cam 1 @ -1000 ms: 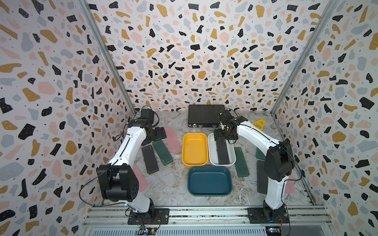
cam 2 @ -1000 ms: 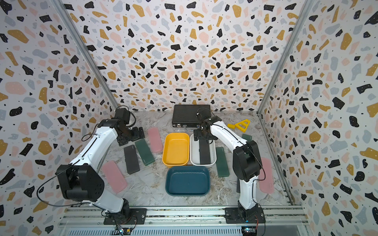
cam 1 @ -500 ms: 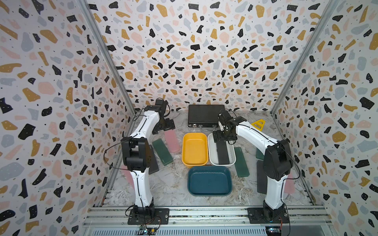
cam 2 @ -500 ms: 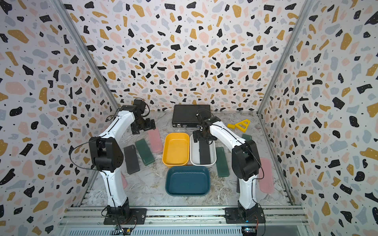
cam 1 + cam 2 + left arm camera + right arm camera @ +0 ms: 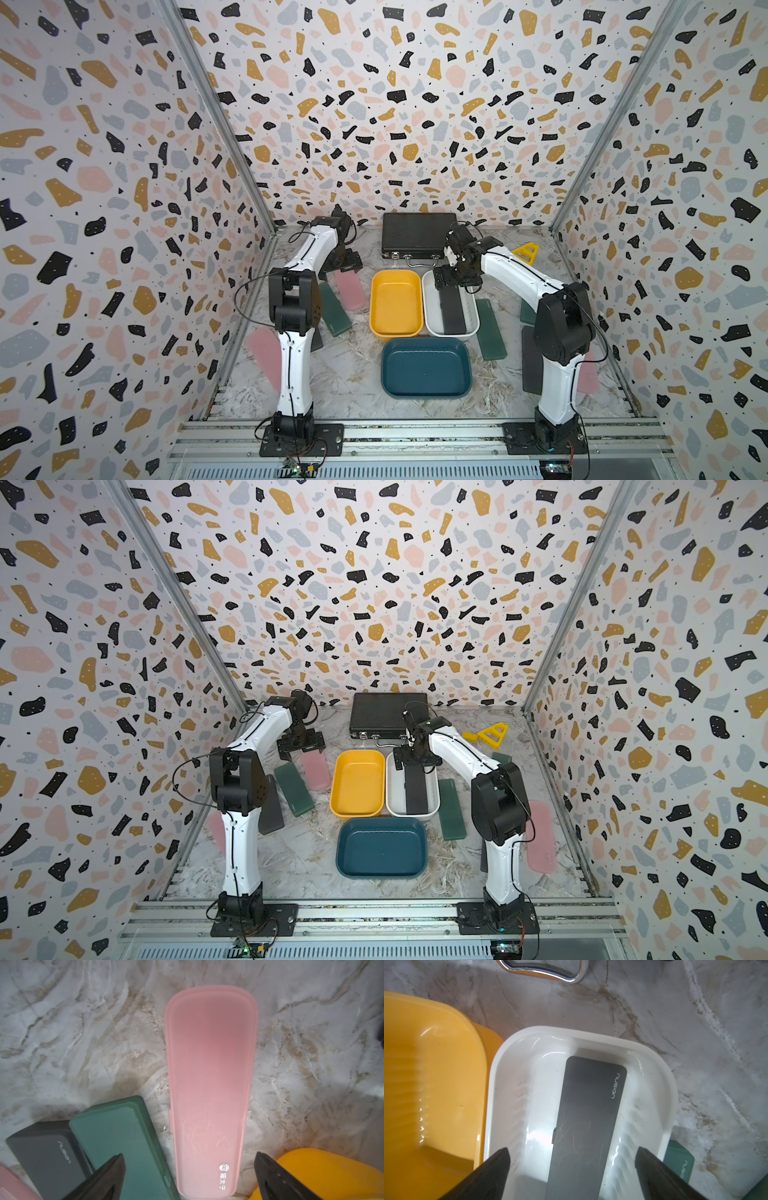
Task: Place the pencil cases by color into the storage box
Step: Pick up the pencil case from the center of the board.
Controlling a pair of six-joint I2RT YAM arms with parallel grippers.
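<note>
- Left end effector (image 5: 189,1155): jaws spread wide, empty. It hovers over the 12 o'clock end of a pink pencil case (image 5: 209,1076), one finger to either side. No contact is visible.
- Pink pencil case: flat on the desk (image 5: 62,1032), at 9 o'clock of the yellow tub (image 5: 425,1084). A dark green case (image 5: 120,1130) lies just beside it at 9 o'clock, with a black case (image 5: 47,1157) beyond that.
- Right end effector (image 5: 572,1150): jaws spread, holding nothing, above the 12 o'clock end of the white tub (image 5: 571,1031).
- Black pencil case (image 5: 587,1118): lying lengthwise inside the white tub, free of the fingers.
- Yellow tub and blue tub (image 5: 426,368): both empty. The blue tub sits at 6 o'clock of the other two.
- On the desk: a green case (image 5: 490,330) at 3 o'clock of the white tub, and a pink case (image 5: 266,361) at 7 o'clock beside the left arm.
- Step in hand (judged): one black case is sorted, and the left arm is lining up a pick on the pink one.
- Next move (judged): descend, close across the narrow width, lift clear of the green neighbour and carry to an empty tub. Which tub takes pink cannot be told.
</note>
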